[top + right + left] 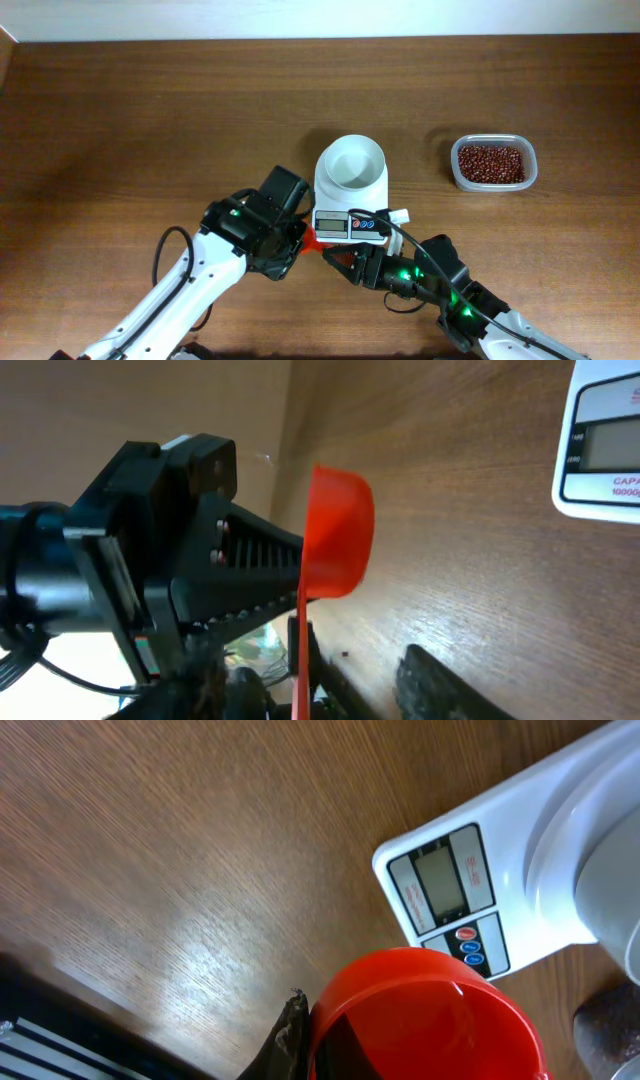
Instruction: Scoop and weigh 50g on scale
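Note:
The white scale (pixel 350 190) stands mid-table with its round bowl (pixel 350 163) empty and its display (pixel 441 882) facing me. The beans (pixel 491 163) lie in a clear tub (pixel 531 176) to the scale's right. An empty red scoop (pixel 420 1015) hangs just in front of the display, and my left gripper (pixel 297 243) is shut on its cup. The scoop's handle (pixel 299 660) runs down between the fingers of my right gripper (pixel 360 645). It lies against one finger (pixel 312 650), with a wide gap to the other, so the gripper is open.
Both arms meet close in front of the scale near the table's front edge. The table's back edge meets a white wall (pixel 320 15). Bare wood (pixel 130 130) spreads to the left and behind the scale.

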`<action>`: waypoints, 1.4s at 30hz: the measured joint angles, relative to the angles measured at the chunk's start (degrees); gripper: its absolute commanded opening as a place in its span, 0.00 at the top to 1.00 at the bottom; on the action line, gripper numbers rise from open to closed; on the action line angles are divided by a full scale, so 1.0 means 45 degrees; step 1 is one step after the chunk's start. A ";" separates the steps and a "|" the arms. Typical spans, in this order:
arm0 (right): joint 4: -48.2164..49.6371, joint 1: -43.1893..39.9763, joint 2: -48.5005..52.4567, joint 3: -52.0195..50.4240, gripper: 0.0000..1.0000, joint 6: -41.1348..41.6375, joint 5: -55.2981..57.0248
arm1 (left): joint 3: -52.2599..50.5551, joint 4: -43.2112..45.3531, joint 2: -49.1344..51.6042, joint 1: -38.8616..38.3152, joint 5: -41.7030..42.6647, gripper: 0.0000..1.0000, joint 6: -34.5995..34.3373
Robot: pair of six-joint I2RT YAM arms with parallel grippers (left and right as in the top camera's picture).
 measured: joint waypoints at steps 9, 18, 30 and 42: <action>0.0500 0.0000 0.0034 0.0000 0.65 0.0010 0.0316 | 0.0005 0.0034 0.0000 -0.0248 0.0097 1.00 -0.0282; 0.0636 0.0000 0.0034 0.0000 0.79 0.0068 0.0316 | 0.0000 0.0034 0.0000 -0.0248 0.0097 1.00 -0.0287; 0.0631 0.0117 0.0102 0.0000 0.85 0.0049 0.0311 | 0.0005 -0.0015 0.0000 -0.0248 0.0083 1.00 -0.0282; 0.0617 0.0117 0.0117 0.0000 0.89 0.0063 0.0214 | 0.0000 -0.0044 0.0000 -0.0248 0.0044 1.00 -0.0282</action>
